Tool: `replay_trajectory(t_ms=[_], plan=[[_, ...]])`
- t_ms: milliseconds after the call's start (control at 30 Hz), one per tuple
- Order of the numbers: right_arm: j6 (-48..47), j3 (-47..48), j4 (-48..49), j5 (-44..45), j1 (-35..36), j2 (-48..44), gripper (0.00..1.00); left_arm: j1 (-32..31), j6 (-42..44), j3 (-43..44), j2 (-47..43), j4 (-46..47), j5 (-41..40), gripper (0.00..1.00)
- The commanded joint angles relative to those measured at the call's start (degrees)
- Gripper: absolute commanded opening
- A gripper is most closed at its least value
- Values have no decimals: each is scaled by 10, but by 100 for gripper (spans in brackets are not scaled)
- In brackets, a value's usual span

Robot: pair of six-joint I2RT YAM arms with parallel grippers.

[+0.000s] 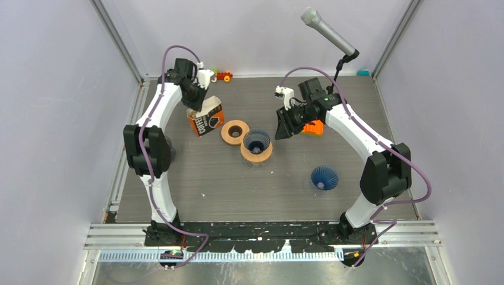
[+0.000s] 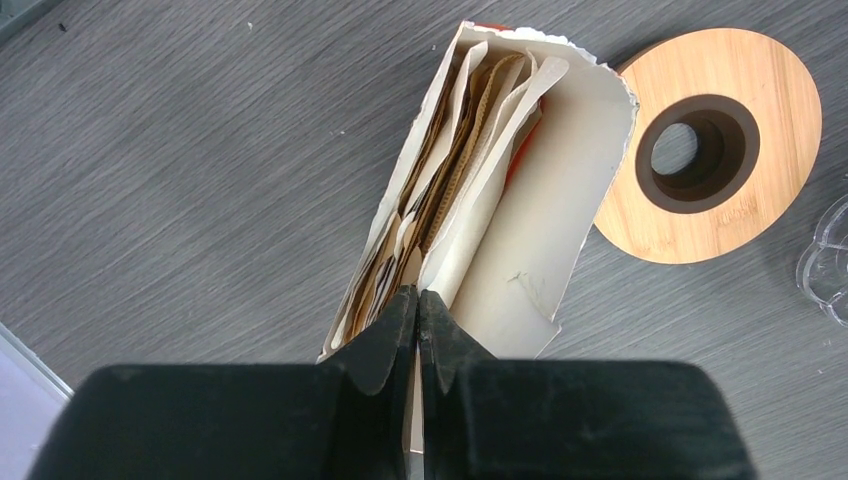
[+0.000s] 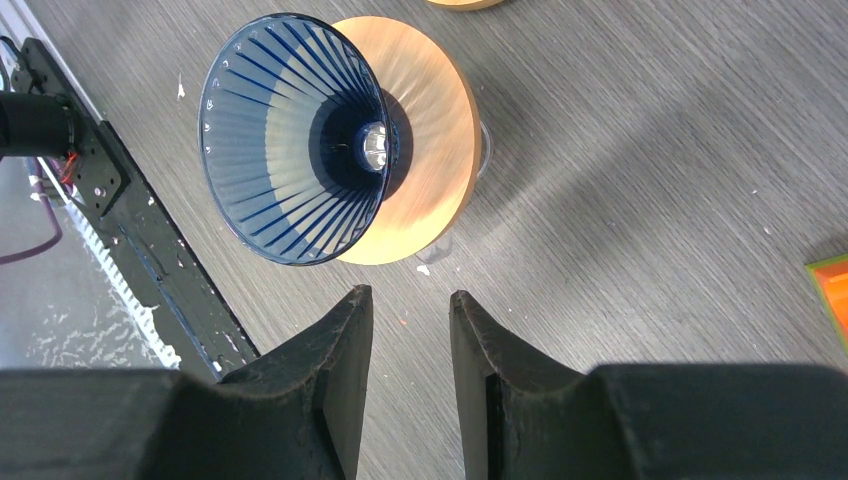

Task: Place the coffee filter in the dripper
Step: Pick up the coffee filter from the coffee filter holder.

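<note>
A torn-open orange box (image 1: 206, 119) stands at the back left, packed with pale and brown coffee filters (image 2: 460, 160). My left gripper (image 2: 417, 293) is at the box mouth (image 1: 201, 100), its jaws pressed together on the edge of a pale filter sheet that shows between the fingers. The dripper (image 1: 256, 141), a dark blue ribbed cone on a wooden disc, stands mid-table and is empty (image 3: 290, 140). My right gripper (image 3: 410, 300) hovers open just right of the dripper (image 1: 284, 123), with nothing between its fingers.
A wooden ring (image 1: 235, 132) with a dark centre hole lies between box and dripper (image 2: 710, 150). A second blue cone (image 1: 324, 177) sits nearer the right arm. An orange object (image 1: 315, 127) lies behind the right gripper. A microphone (image 1: 330, 32) hangs over the back right.
</note>
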Motion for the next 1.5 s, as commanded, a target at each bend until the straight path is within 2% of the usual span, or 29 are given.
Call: replay_trajectory(t_ms=[0, 367, 967, 1033, 1200, 1467], plan=[[-8, 18, 5, -9, -2, 1, 39, -1, 4, 30, -35, -6, 2, 5], [-9, 19, 3, -8, -2, 5, 39, -1, -1, 35, -66, -8, 6, 1], [-9, 21, 1, -5, -3, 8, 39, -1, 2, 14, -91, -7, 10, 0], [-9, 21, 1, -5, -2, 8, 39, -1, 2, 10, -93, -9, 12, 1], [-9, 21, -1, -4, -2, 8, 39, -1, 5, 4, -88, -13, 12, 11], [-10, 21, -1, -4, -2, 8, 39, -1, 5, 9, -70, -14, 13, 13]])
